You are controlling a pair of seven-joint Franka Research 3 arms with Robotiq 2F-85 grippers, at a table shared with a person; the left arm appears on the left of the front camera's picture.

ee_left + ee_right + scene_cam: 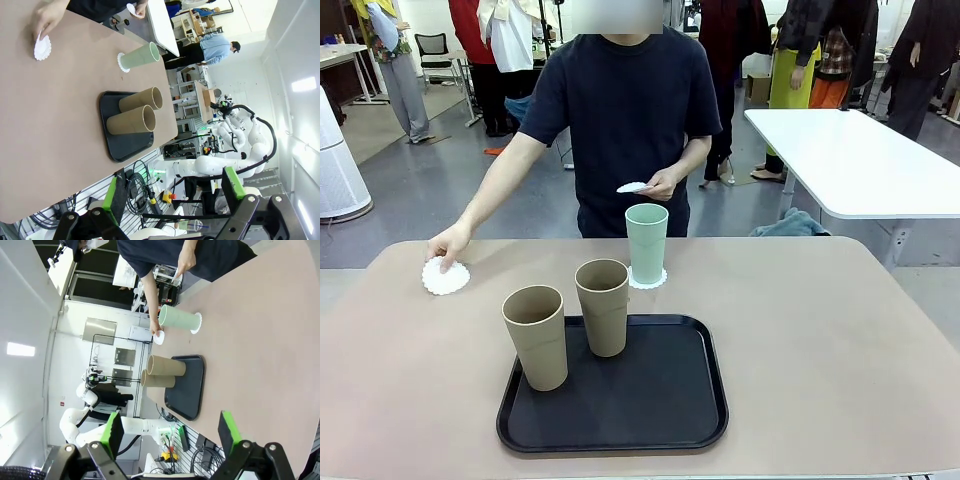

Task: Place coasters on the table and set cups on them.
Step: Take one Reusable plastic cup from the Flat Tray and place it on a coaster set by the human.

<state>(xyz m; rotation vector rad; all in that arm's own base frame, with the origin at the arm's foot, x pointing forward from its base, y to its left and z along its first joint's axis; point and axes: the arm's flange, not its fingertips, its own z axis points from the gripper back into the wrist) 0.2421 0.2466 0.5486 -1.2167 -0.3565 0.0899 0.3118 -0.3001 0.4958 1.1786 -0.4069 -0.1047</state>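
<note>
You have a matte beige table [840, 340] with rounded corners, its near edge cut off by the frame. On it lies a glossy black tray [660, 420], a rounded square with a raised rim. Two tall tan cups, tapered and handleless, stand upright in the tray's far half, one at ten o'clock [536, 337] and one at twelve [603, 307], close together; whether they touch is hard to tell. Just past the tray's far rim at twelve o'clock, a pale mint cup [646, 243] of the same shape stands on a white paper coaster [659, 281], which shows as a scalloped fringe around the base. A second lacy coaster [446, 278] is being set down at ten o'clock on the table, still tilted, with the person's reaching hand [448, 243] holding its far edge. The raised hand [663, 184] holds a third coaster [632, 187] nearly edge-on, so its pattern is unreadable. Your left pincer [174, 190] and right pincer [171, 427] both stand wide open, green pads apart, gripping nothing, well back from the cups.
</note>
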